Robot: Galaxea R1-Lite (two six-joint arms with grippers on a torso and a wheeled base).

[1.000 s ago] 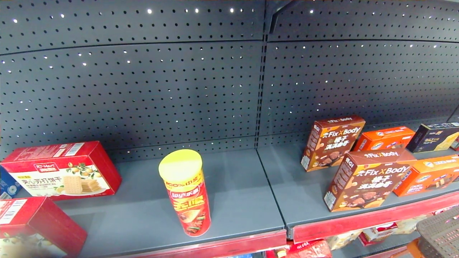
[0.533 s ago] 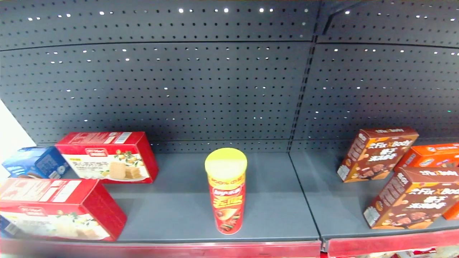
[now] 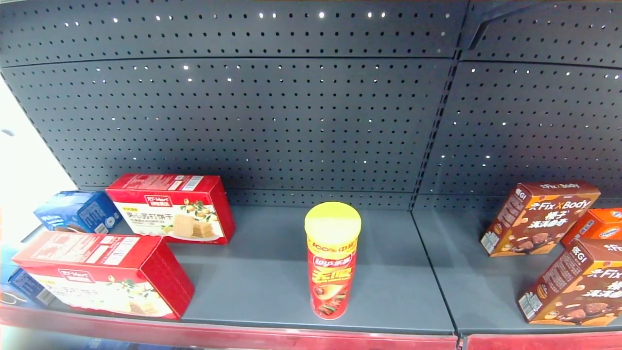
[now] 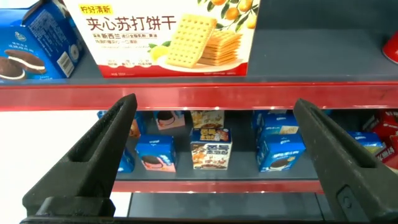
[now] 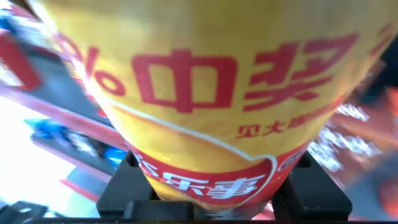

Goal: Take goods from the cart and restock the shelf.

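Head view: the camera has swung left; the chip canister stands unmoved on the shelf.
Left wrist view: left hand spread, empty, facing the cracker box.
Right wrist view: right hand pinching a second chip canister, probably shelved next.

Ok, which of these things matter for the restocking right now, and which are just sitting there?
In play: held can in the right gripper; shelf; open left gripper.
Just sitting: standing can, red cracker boxes, blue box, brown boxes, orange box.
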